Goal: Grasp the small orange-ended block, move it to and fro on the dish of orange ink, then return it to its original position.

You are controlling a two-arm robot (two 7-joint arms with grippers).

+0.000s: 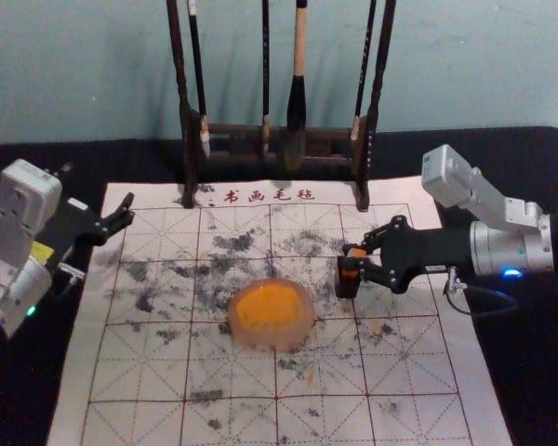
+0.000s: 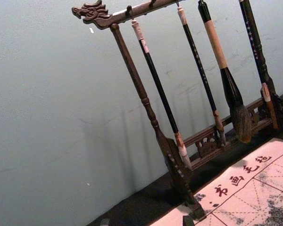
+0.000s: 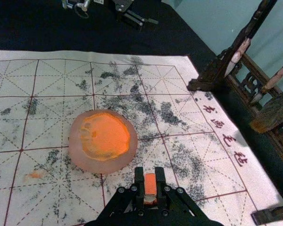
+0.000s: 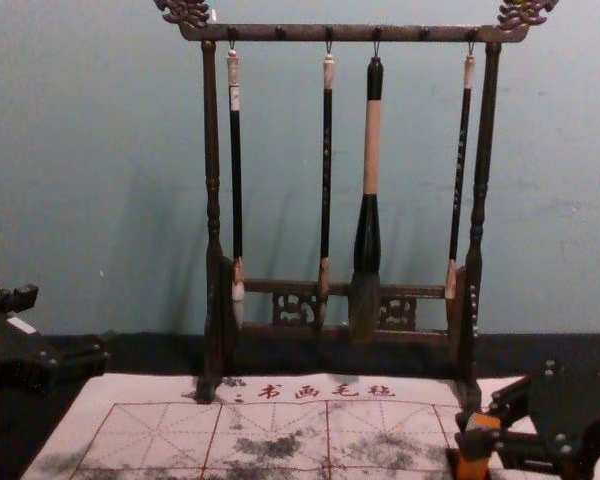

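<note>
Okay, the right gripper (image 1: 351,265) has the small block (image 3: 150,184) pinched just right of the ink dish (image 1: 279,342), left gripper (image 1: 126,213) wide at left: grasp done, return looks left to do, inking I can't tell.

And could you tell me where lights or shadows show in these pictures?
Head view: a blue light glows on the right arm, a green one on the left arm; left wrist view: soft shadows on the wall behind the brushes.
</note>
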